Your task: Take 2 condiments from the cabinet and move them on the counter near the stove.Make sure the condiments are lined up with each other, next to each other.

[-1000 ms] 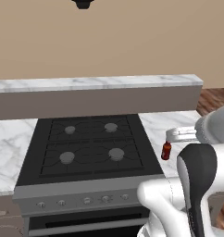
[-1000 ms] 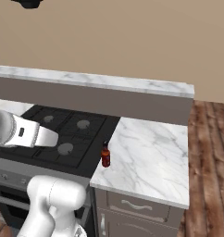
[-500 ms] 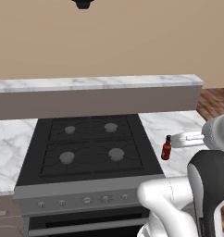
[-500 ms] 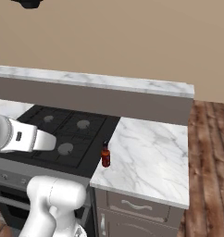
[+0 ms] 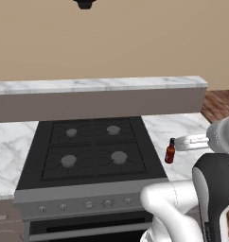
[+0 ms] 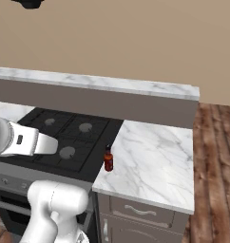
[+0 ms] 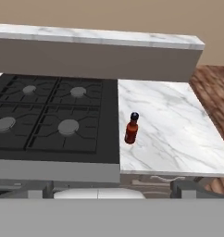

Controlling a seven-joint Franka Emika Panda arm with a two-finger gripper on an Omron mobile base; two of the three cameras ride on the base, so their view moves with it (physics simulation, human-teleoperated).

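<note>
A short reddish-brown sauce bottle [image 5: 170,151] [image 6: 108,160] [image 7: 131,129] with a dark cap stands upright on the white marble counter [image 5: 156,125] [image 6: 155,152] [image 7: 171,125], just right of the black stove [image 5: 92,149] [image 6: 64,137] [image 7: 49,120]. My gripper [image 7: 111,189] is open with nothing between its fingertips. It hangs in front of the stove's front edge, well back from the bottle and apart from it. The cabinet is under the counter.
A raised marble ledge [image 5: 97,85] [image 6: 102,83] runs behind the stove and counter. More counter [image 5: 7,146] lies left of the stove. Wooden floor [image 6: 216,166] begins past the counter's right end. The stove's knobs [image 5: 88,204] line its steel front.
My arm has drawn back and sunk a little toward the base. The bottle has stayed in place and the jaws have stayed open.
</note>
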